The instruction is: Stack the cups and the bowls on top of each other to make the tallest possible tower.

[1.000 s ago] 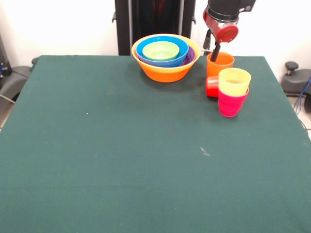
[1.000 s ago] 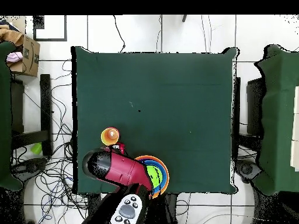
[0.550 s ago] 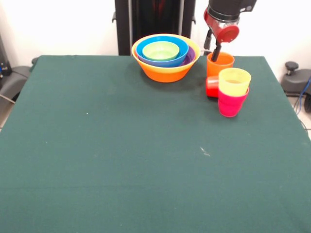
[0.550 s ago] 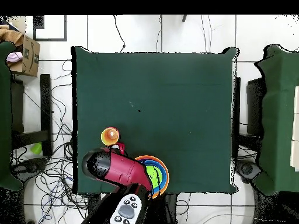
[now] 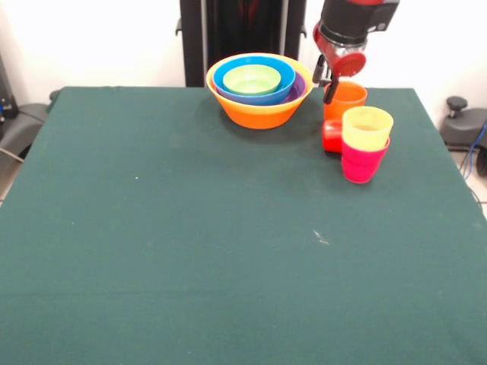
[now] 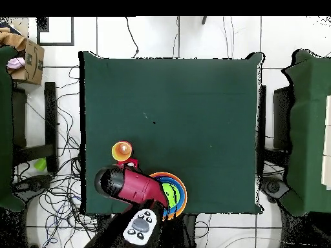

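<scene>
On green table (image 5: pixel 190 251), white wall behind.

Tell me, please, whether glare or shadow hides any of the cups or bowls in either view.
Front view: even light, soft highlights only on the nested bowls, and the yellow cup reads clearly. Overhead view: no glare, but the arm covers most of the cups, leaving the yellow cup and part of the bowls visible.
</scene>
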You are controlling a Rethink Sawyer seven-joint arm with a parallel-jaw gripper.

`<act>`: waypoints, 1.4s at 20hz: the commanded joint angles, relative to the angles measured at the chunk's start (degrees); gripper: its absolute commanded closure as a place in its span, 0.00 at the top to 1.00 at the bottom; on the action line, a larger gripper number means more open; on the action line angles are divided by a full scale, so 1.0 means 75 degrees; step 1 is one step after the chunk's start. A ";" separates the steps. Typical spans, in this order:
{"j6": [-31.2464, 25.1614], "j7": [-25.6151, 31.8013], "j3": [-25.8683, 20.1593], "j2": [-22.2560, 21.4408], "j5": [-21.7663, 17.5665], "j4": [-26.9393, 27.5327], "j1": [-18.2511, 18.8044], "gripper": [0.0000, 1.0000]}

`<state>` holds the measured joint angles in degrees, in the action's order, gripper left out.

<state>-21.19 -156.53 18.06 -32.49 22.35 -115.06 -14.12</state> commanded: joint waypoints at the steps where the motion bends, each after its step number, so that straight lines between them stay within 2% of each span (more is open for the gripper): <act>1: 0.0685 -0.0530 -0.0709 0.0696 -0.0208 0.0543 -0.0114 1.00; 7: 0.0641 -0.0589 -0.0699 0.0794 -0.0117 0.0642 -0.0235 1.00; 13: 0.0509 -0.0581 -0.0715 0.0654 -0.0089 0.0579 -0.0254 1.00; 22: -0.0680 -0.0953 -0.0477 -0.0236 0.0061 0.0435 -0.0708 1.00; 25: -0.0788 -0.0967 -0.0446 -0.0341 0.0080 0.0414 -0.0733 1.00; 28: -0.0523 -0.0968 -0.0545 -0.0192 0.0165 0.0401 -0.0690 1.00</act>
<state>-21.94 -156.53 18.26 -33.38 22.36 -114.82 -19.01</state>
